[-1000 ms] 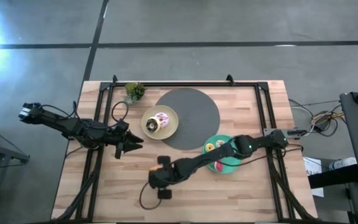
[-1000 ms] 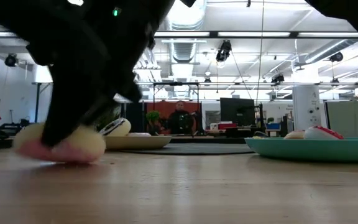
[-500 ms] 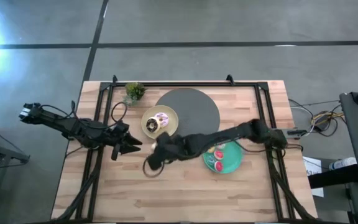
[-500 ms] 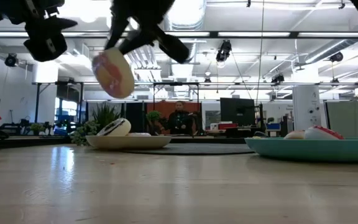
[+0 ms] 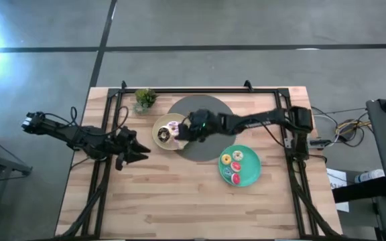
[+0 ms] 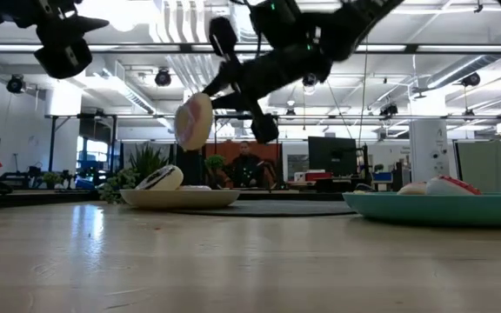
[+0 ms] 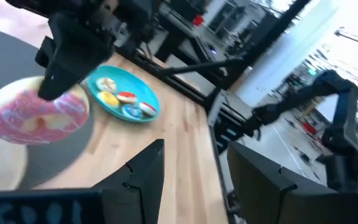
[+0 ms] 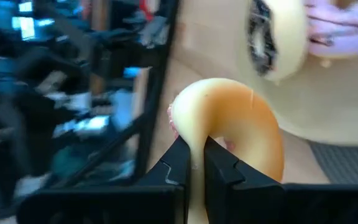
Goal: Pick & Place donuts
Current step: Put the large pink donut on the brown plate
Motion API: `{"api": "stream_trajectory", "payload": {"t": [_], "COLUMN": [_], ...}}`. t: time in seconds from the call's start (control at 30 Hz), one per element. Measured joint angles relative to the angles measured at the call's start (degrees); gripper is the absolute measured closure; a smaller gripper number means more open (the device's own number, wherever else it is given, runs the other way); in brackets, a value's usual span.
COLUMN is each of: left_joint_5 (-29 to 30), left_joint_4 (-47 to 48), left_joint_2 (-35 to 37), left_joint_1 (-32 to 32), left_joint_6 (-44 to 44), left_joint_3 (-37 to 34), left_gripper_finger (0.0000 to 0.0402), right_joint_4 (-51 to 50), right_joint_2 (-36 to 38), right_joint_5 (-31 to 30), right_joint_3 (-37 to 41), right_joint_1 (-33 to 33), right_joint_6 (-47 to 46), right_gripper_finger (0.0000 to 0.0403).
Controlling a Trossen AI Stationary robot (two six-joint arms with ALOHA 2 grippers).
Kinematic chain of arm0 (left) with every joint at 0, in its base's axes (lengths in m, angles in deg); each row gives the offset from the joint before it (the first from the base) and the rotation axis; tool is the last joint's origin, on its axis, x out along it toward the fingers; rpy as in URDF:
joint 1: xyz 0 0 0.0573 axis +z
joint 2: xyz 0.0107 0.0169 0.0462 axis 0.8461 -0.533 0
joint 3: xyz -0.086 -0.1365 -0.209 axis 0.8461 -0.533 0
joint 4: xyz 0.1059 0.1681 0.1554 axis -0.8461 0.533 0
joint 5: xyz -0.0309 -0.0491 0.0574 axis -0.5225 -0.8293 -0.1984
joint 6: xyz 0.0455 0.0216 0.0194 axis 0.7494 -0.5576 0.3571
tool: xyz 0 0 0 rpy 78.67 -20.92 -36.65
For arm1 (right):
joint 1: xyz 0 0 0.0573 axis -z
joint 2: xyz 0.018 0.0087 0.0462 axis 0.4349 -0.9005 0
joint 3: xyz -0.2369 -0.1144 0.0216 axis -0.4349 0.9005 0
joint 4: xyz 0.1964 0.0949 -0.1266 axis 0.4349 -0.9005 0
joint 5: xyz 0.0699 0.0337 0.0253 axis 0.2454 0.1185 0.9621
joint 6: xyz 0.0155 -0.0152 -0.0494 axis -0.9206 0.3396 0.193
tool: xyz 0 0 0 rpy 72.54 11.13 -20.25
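One donut (image 6: 193, 121) has been lifted off the bare table and carried over to the cream plate (image 5: 161, 138), pinched edge-on in the closed right gripper (image 8: 194, 163); release probably comes next. Left gripper (image 5: 137, 154) waits, fingers parted, empty.

Pale wood-plank table (image 5: 179, 207); matt grey disc (image 5: 214, 110); glossy teal plate (image 5: 251, 175)

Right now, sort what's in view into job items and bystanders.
Job: pink-frosted donut held in the right tool; donuts on the cream plate; donuts on the teal plate.
Bystanders: dark grey disc; potted plant; left tool, waiting open.
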Motion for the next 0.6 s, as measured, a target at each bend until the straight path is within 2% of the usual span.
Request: {"api": "stream_trajectory", "payload": {"t": [0.07, 0.13, 0.33, 0.4, 0.6], "left_joint_5": [1.81, 3.84, 11.89, 14.33, 19.46], "left_joint_4": [0.0, 0.02, 0.02, 0.0, 0.0], "left_joint_2": [-0.07, -0.11, -0.17, -0.17, -0.54], "left_joint_1": [0.0, 0.0, 0.0, 0.0, 0.0], "left_joint_6": [-0.29, -0.67, -1.76, -1.96, -1.91], "left_joint_3": [0.0, 0.0, -0.02, -0.02, -0.08], "left_gripper_finger": [0.0252, 0.0252, 0.0252, 0.0252, 0.0252], "right_joint_4": [4.37, 3.49, 3.05, 0.89, -17.51], "right_joint_2": [-0.86, -2.16, -7.06, -8.8, -14.32], "right_joint_5": [6.73, 11.74, 22.66, 23.78, 26.1], "right_joint_3": [1.49, 2.0, -1.61, -4.15, -14.09], "right_joint_1": [3.07, 5.34, 9.66, 10.71, 12.61], "right_joint_6": [-0.28, 0.37, 5.05, 6.92, 17.58], "right_gripper_finger": [0.039, 0.039, 0.039, 0.039, 0.039]}}
